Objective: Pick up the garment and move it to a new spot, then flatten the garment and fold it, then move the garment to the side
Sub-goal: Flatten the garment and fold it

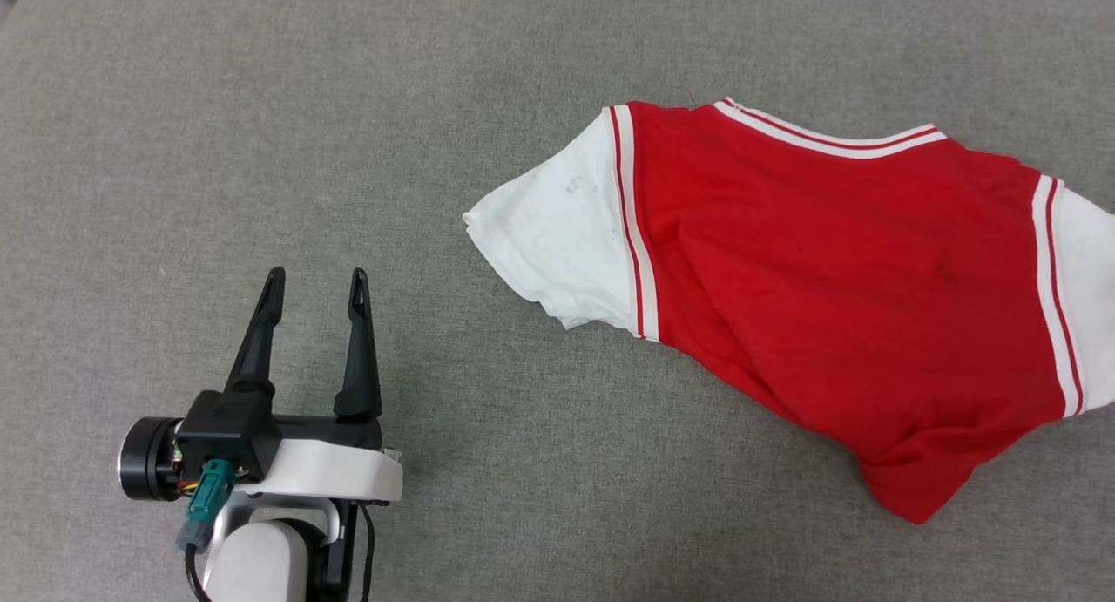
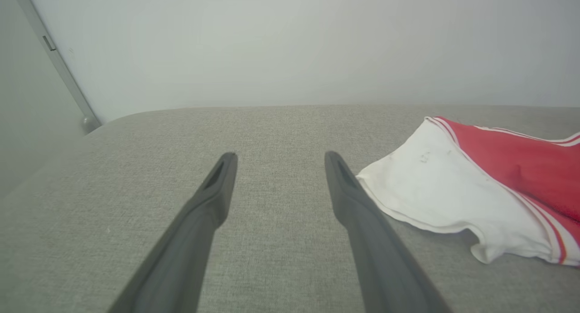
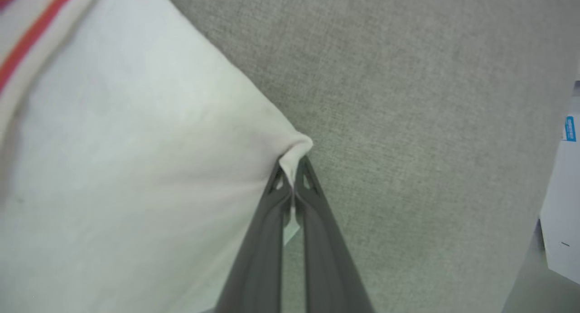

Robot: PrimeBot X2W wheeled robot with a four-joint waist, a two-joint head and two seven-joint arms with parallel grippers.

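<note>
So, right pincer (image 3: 293,161) tight on a white sleeve corner of the garment (image 1: 827,262); left pincer (image 1: 317,278) wide apart, empty.

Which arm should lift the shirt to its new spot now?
Right. The right tool is shut on a corner of the white sleeve; the left tool stands open, apart from the shirt.

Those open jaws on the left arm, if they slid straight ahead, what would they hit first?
Probably nothing: bare grey surface lies ahead of the left jaws. The white sleeve of the garment sits off to their right, outside that line.
</note>
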